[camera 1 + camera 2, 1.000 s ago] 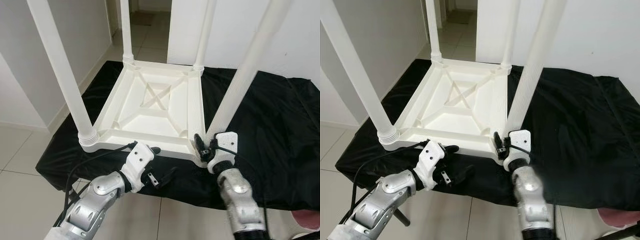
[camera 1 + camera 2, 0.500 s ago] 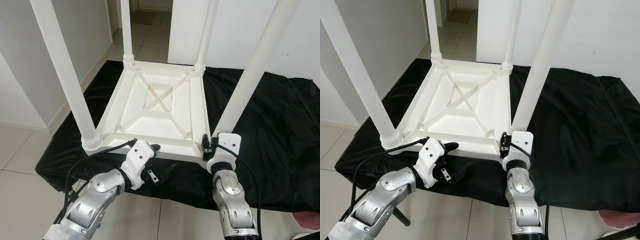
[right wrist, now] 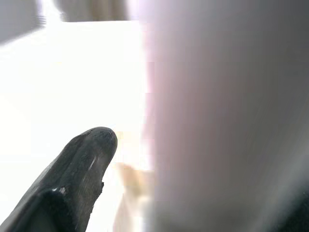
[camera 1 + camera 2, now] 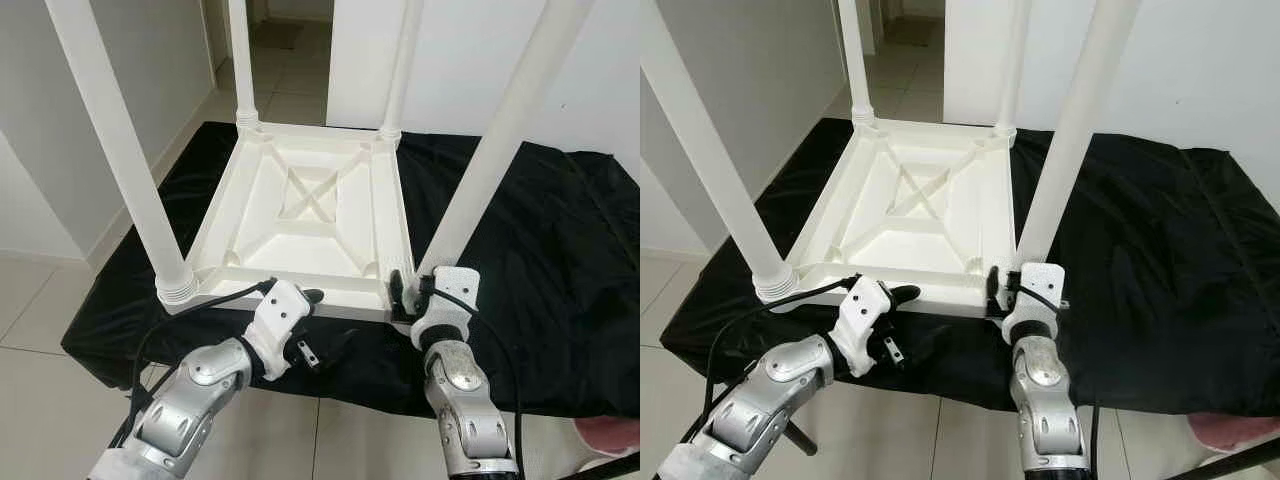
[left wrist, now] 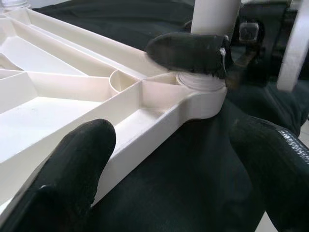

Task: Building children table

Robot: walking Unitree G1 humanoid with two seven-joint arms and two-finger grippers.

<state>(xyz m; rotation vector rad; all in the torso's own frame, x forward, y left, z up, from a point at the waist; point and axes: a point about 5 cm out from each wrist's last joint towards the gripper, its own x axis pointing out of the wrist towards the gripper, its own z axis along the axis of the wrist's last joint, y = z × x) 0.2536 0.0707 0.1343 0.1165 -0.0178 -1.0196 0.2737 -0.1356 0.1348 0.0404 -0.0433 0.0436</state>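
Left eye view gives me the black-draped surface (image 4: 540,230) first, with the white children's table (image 4: 310,215) lying upside down on it, all four legs fitted and pointing up. The near right leg (image 4: 490,170) is the one in hand: my right tool (image 4: 405,292) sits at its base, right by the corner socket. From the right wrist view I see one black finger (image 3: 82,164) beside the blurred white leg, but I cannot tell whether that tool is clamped on it or just resting alongside. My left tool (image 4: 325,325) is at the near edge of the tabletop frame, fingers spread apart; in the left wrist view one finger (image 5: 77,164) lies over the rim and the other (image 5: 190,50) reaches toward the same leg's collar (image 5: 200,82), gripping nothing.

My judgement: the step is seating this last leg. To do it well I would steady the frame with the left tool, keep the leg upright, and turn it evenly so the threads do not cross
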